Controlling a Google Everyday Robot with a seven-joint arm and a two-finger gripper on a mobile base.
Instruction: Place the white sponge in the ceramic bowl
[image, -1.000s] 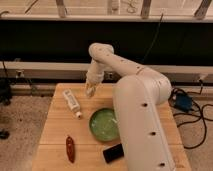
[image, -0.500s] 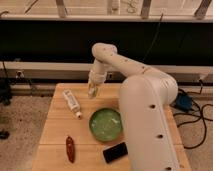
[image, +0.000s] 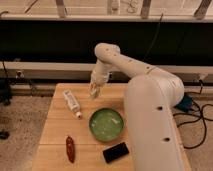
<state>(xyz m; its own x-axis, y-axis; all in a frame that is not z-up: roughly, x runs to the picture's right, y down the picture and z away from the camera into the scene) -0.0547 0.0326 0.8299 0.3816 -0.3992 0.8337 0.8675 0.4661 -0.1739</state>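
Observation:
The ceramic bowl (image: 106, 124), glossy green with a darker rim, stands on the wooden table (image: 55, 130) near the centre, and nothing shows inside it. My gripper (image: 94, 92) hangs at the end of the white arm above the back of the table, behind and a little left of the bowl. A small cream lump, the white sponge (image: 93, 93), sits at the gripper's tip, held between the fingers and lifted off the table.
A long white tube with a cap (image: 72, 103) lies to the left of the gripper. A red chili pepper (image: 70, 149) lies at the front left. A black flat object (image: 116, 152) lies in front of the bowl. My white arm body (image: 150, 125) covers the table's right side. Cables (image: 197, 120) run on the floor at right.
The gripper, with the cream lump in it, has shifted slightly to the right, toward the bowl's side. The things on the table have not moved.

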